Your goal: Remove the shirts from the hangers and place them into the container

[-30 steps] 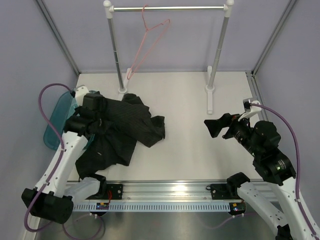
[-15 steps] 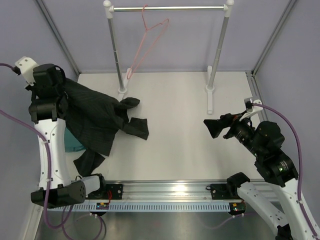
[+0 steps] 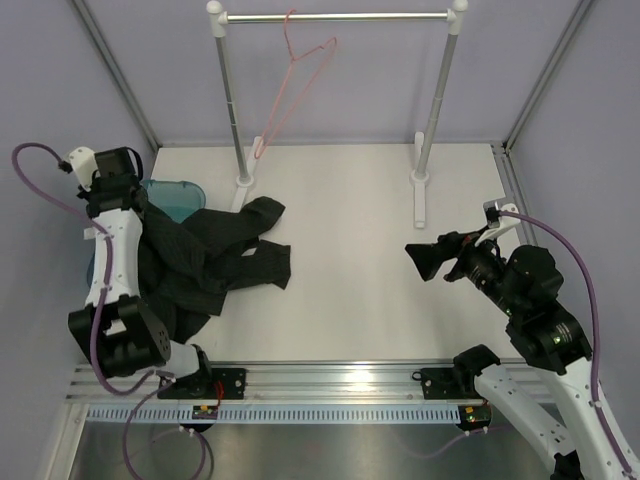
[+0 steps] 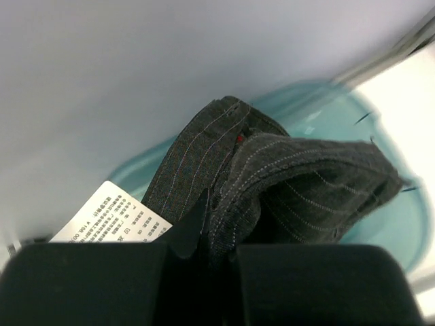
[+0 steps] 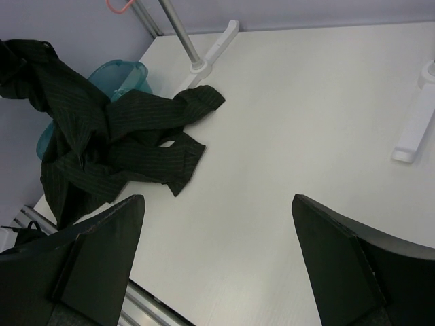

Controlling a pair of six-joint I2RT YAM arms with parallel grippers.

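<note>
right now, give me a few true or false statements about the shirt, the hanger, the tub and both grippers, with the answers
1. The black shirt hangs on the pink hanger. False: the hanger hangs bare from the rail; the shirt is down at the left of the table.
2. The left gripper is shut on the shirt. True.
3. The right gripper holds a sleeve. False: it is open and empty, over bare table.
4. Part of the shirt lies on the table outside the teal tub. True.
5. The tub sits at the right edge of the table. False: it is at the far left.
</note>
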